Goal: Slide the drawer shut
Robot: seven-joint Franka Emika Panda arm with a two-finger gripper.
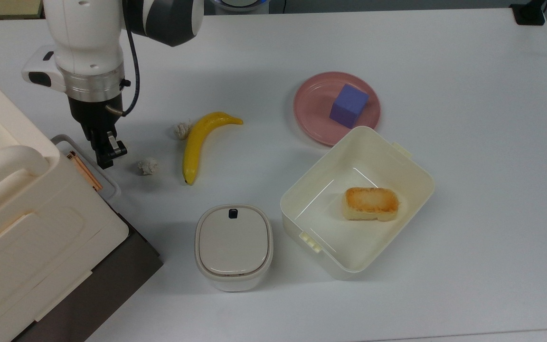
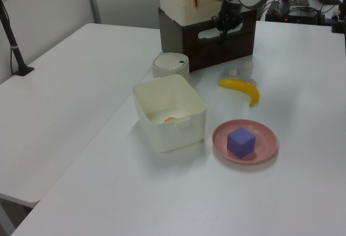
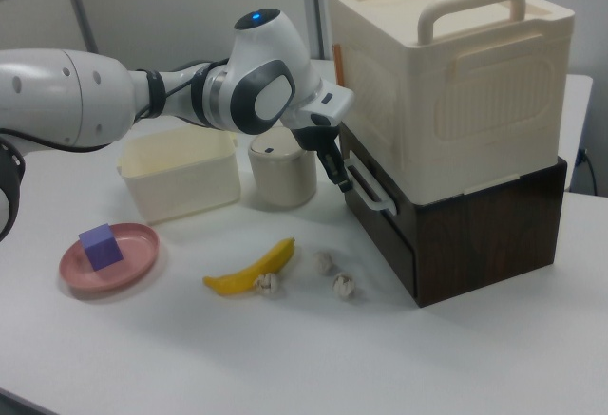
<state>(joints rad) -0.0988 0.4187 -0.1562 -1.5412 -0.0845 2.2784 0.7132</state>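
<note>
At the bottom centre of the top view a small cream lidded container (image 1: pixel 233 247) is seen, and just to its right an open-top cream bin (image 1: pixel 411 190) in which a browned piece of bread (image 1: pixel 372 204) lies. Further up the frame, a yellow banana (image 1: pixel 199 140) is laid on the white table (image 1: pixel 468 142), with two small crumpled white lumps (image 1: pixel 147 166) close by on its left. Towards the upper middle, a pink plate (image 1: pixel 311 109) is set, and a purple cube (image 1: pixel 348 105) rests on it.

At the left edge of the top view, the drawer (image 3: pixel 380 220) is found pushed in, its dark brown front flush with the dark base beneath the cream cabinet (image 1: pixel 26 223). Its white loop handle (image 1: pixel 107 183) is left projecting. The gripper (image 1: pixel 106 153) is held at the upper end of that handle; its fingers are nearly closed.
</note>
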